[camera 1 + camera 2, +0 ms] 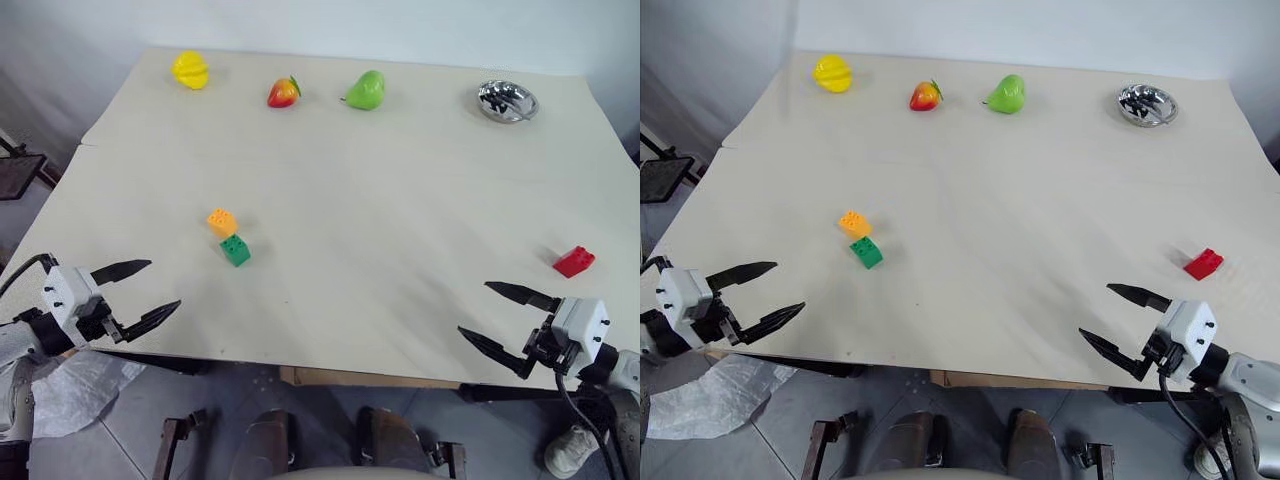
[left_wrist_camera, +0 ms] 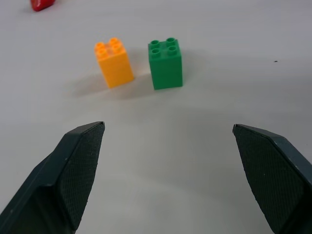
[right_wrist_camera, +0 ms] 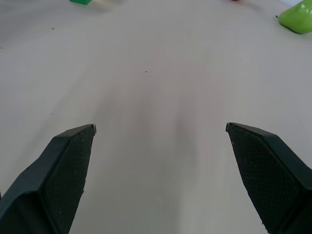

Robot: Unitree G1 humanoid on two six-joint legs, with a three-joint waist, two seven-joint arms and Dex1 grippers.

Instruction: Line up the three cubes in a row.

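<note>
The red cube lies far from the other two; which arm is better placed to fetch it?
Probably the right. The red cube lies just beyond the open right gripper, while the left gripper faces the orange cube and green cube.

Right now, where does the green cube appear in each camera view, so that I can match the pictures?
Left eye view: green cube left of centre on the table, just nearer than the orange cube.
Right eye view: same spot, again nearer than the orange cube.
Left wrist view: upper middle, beside the orange cube, apart.
Right wrist view: a green sliver at the top edge is probably it.
Shared landmark in all but the right wrist view: the orange cube.
</note>
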